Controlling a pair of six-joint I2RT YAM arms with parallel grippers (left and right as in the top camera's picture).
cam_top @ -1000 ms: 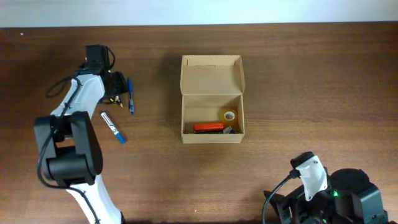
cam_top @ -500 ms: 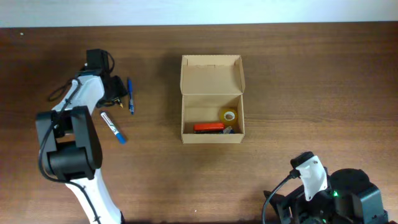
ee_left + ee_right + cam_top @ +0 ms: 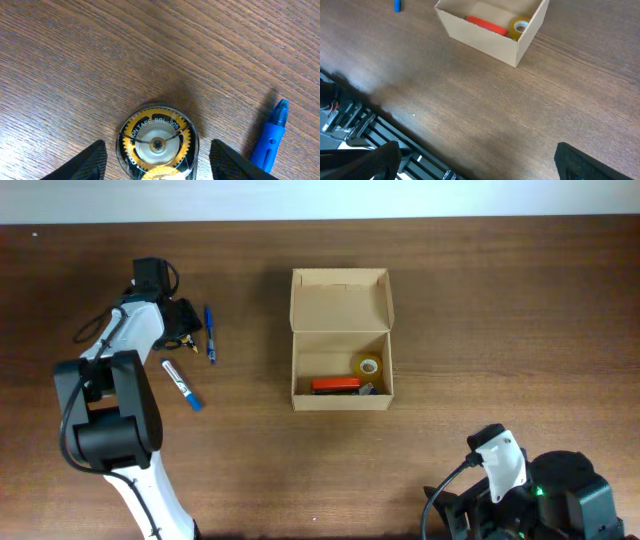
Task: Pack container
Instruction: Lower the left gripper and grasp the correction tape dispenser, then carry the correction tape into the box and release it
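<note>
The container, a tan cardboard box with its flap lid folded back, stands open mid-table. Inside lie an orange-red item and a yellow tape roll. My left gripper is at the far left, lowered over a correction tape dispenser with a black shell and gold gear. In the left wrist view the left gripper is open, its fingers on either side of the dispenser with a gap on each side. My right gripper is open and empty at the table's near right edge.
A blue pen lies just right of the left gripper and shows as the blue pen beside the right finger. A white marker with a blue cap lies nearer. In the right wrist view the container is far ahead.
The left gripper's jaws have narrowed a little around the dispenser, and the left arm has shifted slightly. The right arm and the box have not moved.
</note>
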